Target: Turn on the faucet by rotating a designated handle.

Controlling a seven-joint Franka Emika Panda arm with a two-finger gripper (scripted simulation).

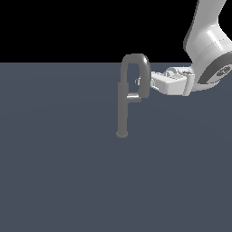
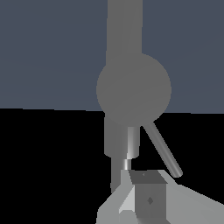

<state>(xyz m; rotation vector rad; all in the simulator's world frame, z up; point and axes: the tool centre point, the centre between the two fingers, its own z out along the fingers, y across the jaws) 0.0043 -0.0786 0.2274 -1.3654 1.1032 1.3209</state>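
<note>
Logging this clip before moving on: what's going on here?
A white Panda arm reaches in from the exterior view's right toward a grey faucet standing on a plain dark floor. Its gripper sits level with the arched spout's open end, just above the short handle jutting from the post. Whether the fingers touch anything cannot be told; the handle is not gripped.

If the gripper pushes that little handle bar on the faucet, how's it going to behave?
The handle looks like rigid metal, so it probably swings rather than bends. It's thin and smooth, so the gripper may slip off. The faucet seems fixed upright, so tipping is unlikely.
</note>
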